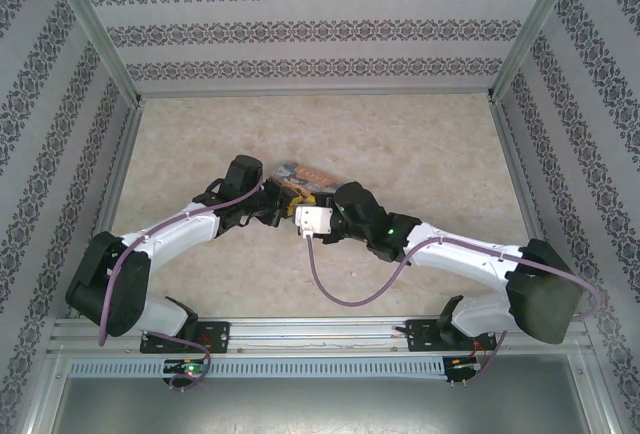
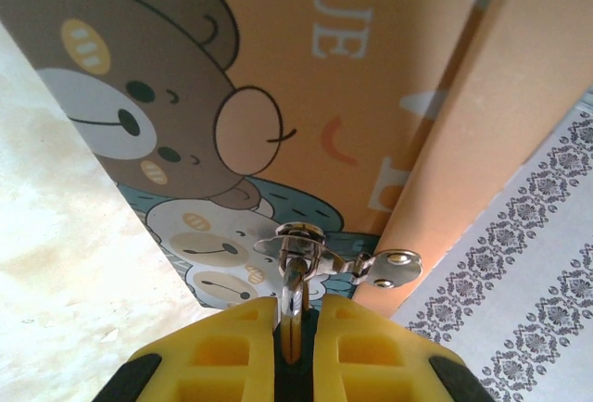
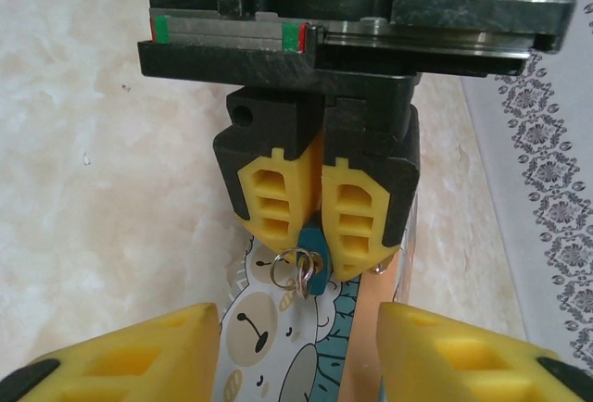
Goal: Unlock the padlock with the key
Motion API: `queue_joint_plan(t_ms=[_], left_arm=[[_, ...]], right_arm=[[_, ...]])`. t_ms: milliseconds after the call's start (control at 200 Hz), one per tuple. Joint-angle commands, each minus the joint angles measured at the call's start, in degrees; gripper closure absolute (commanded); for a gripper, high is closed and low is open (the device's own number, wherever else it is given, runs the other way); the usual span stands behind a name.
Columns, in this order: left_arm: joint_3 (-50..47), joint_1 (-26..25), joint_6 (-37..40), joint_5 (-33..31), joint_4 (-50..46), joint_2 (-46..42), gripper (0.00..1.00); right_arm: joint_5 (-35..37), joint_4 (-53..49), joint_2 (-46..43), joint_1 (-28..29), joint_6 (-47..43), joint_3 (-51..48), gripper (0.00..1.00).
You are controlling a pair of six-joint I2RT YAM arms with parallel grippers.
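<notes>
Though unclear, padlock (image 3: 311,241) in left gripper (image 3: 321,263).

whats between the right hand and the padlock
The bear-printed tin: in the right wrist view it runs from the open right hand up to the padlock pinched in the left hand, with a small silver ring hanging at the padlock.

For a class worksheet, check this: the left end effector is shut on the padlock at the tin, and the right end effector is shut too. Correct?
No. The left end effector is shut on the padlock at the tin, but the right end effector is open: the right wrist view shows its fingers wide apart.
</notes>
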Motion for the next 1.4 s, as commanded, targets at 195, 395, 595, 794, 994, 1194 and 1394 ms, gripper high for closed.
queue_joint_plan(t_ms=[195,395,595,794,994,1194,1394], left_arm=[[0.34,-1.04,-1.28,-1.29,-1.14,-1.97,1.0],[0.36,-1.05,-1.21,-1.17,-0.94,-1.85,1.0],[0.18,-1.05,-1.19,-1.05,-0.76,-1.85,1.0],[0.07,-1.06,-1.36,-1.04,-0.4,-1.68,1.0],[0.08,-1.1,-1.36,-0.94,-0.22,-1.41,1.0],[0.18,-1.05,-1.54,-0.68,0.29,-1.12,1.0],[0.05,-1.08,-1.63,-0.41,0.59,-0.88,1.0]], right_arm=[[1.55,-0.08,2.47,0.75,0.17,2.84,0.6],[2.19,-0.14,3.99,0.75,0.18,3.71,0.66],[2.56,-0.16,5.43,0.72,0.5,4.64,0.71],[3.1,-0.17,6.55,0.83,0.85,4.99,0.75],[3.51,-0.09,7.33,0.83,0.97,5.39,0.78],[3.91,-0.07,8.07,0.83,1.62,5.64,0.84],[4.15,0.1,8.46,1.01,2.85,5.74,0.91]])
